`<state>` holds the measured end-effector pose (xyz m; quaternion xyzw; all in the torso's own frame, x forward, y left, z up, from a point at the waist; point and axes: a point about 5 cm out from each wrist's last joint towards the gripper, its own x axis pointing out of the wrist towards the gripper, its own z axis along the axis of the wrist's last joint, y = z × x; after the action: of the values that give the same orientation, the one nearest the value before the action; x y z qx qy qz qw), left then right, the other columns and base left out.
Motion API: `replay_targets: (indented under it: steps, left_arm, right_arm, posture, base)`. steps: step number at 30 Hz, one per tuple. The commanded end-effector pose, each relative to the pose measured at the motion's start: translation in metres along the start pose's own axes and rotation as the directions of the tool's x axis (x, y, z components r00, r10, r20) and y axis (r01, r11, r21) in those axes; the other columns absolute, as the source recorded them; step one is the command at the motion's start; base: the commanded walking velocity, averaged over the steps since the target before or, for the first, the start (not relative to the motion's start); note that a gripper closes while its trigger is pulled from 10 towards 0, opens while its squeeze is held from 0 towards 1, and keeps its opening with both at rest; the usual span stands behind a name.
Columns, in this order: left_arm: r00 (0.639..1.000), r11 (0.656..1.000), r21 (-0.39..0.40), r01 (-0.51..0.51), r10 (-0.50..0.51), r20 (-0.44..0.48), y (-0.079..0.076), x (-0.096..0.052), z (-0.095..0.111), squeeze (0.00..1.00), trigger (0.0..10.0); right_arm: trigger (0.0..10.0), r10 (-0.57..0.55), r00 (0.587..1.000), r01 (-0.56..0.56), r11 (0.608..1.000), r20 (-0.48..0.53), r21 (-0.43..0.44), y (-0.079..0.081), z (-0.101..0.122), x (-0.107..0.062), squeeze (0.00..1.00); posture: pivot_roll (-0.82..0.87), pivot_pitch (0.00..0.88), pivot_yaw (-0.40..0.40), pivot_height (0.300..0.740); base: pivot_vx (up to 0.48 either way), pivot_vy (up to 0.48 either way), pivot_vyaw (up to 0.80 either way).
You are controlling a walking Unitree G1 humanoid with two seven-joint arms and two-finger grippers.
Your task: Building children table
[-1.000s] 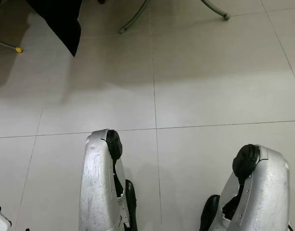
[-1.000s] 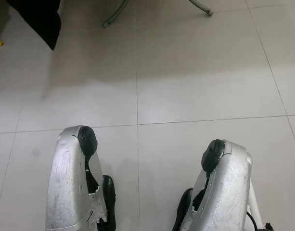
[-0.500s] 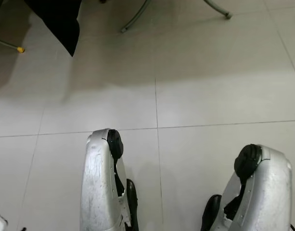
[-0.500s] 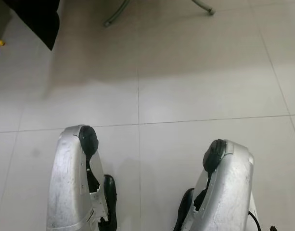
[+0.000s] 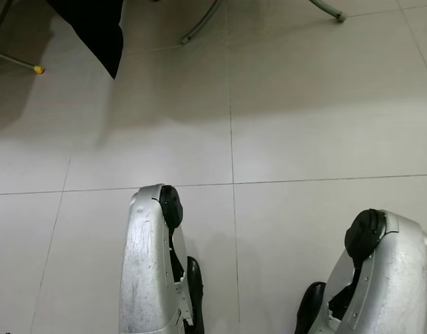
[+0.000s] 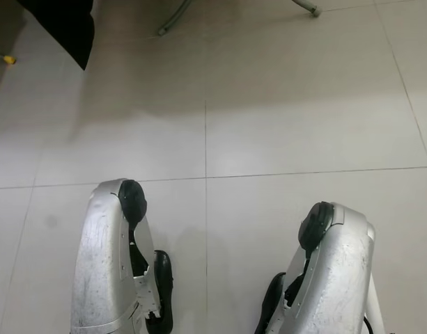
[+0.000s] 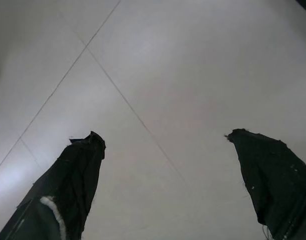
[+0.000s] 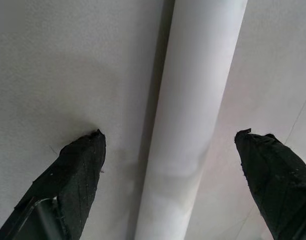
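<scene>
A white round table leg (image 8: 192, 125) lies on the pale tile floor in the right wrist view. My right gripper (image 8: 171, 133) hangs open over it, one black finger on each side, both well apart from the leg. My left gripper (image 7: 165, 136) is open too, with bare tile and a grout line between its fingers. In the head views both silver arms, left (image 5: 150, 264) and right (image 5: 387, 278), hang low at the bottom edge with their black fingers out of sight.
A black cloth (image 5: 95, 28) hangs down at the far left. Curved grey metal legs (image 5: 199, 24) stand at the far middle and far right (image 5: 330, 10). A thin leg with a yellow tip (image 5: 37, 69) rests at the left edge. Pale tiles stretch ahead.
The whole picture has shifted a little, so the camera moved. A white thing at the lower left edge has slid out of view. Both arms keep the same pose.
</scene>
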<state>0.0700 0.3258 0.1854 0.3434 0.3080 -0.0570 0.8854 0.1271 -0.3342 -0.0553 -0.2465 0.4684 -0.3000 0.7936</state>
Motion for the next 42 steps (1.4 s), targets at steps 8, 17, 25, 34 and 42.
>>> replay_targets:
  steps: [8,17,25,34,42]
  left_arm:
    - [0.999,1.0,-0.014,0.017,-0.017,-0.05,0.003,-0.002,-0.007,0.0,10.0]
    - [0.999,1.0,-0.018,0.021,-0.021,-0.049,0.003,-0.001,-0.008,0.0,10.0]
    - [0.999,0.999,-0.025,0.027,-0.028,-0.045,0.001,0.0,-0.007,0.0,10.0]
    - [0.998,0.999,-0.04,0.034,-0.036,-0.042,-0.005,0.002,-0.008,0.0,10.0]
    - [0.998,0.998,-0.052,0.036,-0.039,-0.041,-0.009,0.004,-0.01,0.0,10.0]
  right_arm:
    - [10.0,0.031,0.991,-0.029,0.999,-0.13,0.017,0.014,-0.033,-0.01,0.0]
    - [6.4,0.039,0.99,-0.037,0.999,-0.133,0.015,0.012,-0.035,-0.01,0.0]
    - [0.0,0.029,0.992,-0.027,0.999,-0.124,0.018,0.01,-0.033,-0.009,0.0]
    - [9.1,0.03,0.993,-0.03,1.0,-0.116,0.004,0.01,-0.03,-0.008,0.0]
    - [10.0,0.027,0.998,-0.026,0.999,-0.057,0.02,0.016,-0.018,-0.009,1.0]
  posture:
    - [0.5,0.44,0.246,0.3]
    - [0.49,0.444,0.242,0.3]
    - [0.48,0.445,0.235,0.3]
    - [0.46,0.442,0.222,0.3]
    - [0.44,0.447,0.21,0.3]
  base:
    - [0.0,0.0,0.0]
    - [0.0,0.0,0.0]
    - [0.0,0.0,0.0]
    - [0.0,0.0,0.0]
    - [0.0,0.0,0.0]
